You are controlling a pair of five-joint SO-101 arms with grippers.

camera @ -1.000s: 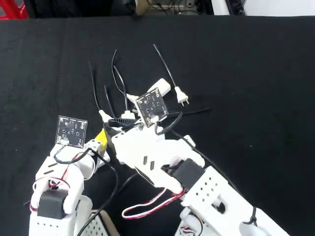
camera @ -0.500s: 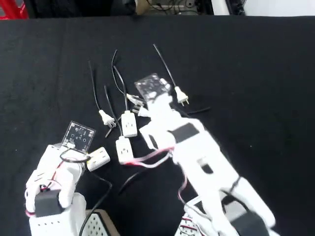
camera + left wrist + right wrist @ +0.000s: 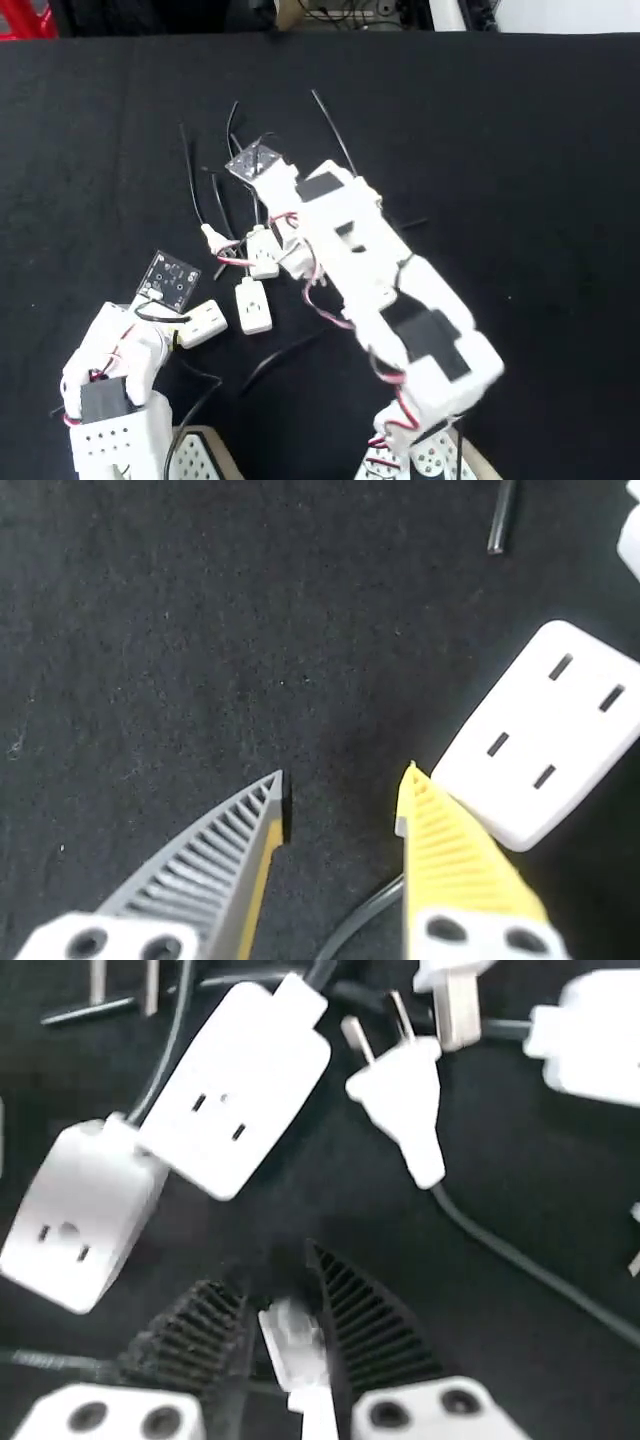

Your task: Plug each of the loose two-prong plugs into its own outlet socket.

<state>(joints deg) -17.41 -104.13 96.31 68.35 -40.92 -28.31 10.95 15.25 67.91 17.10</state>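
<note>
A black cloth table [image 3: 520, 150], seen from above. At lower left, the left gripper [image 3: 345, 775] is about half open over bare cloth, its yellow finger just beside a white outlet block [image 3: 545, 745]. At centre, the right gripper [image 3: 265, 1280] is narrowed around a small white plug [image 3: 292, 1338], near a second outlet block [image 3: 235, 1085] and a loose plug [image 3: 400, 1095].

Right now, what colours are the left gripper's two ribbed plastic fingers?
Grey finger, yellow finger; best in left wrist view.

Landmark: the middle outlet socket [image 3: 252, 305] on the table [image 3: 520, 150]. A second socket [image 3: 204, 323] lies just left of it. A third socket [image 3: 265, 262] lies just behind it. A loose plug [image 3: 212, 237] lies behind it and to its left.
</note>
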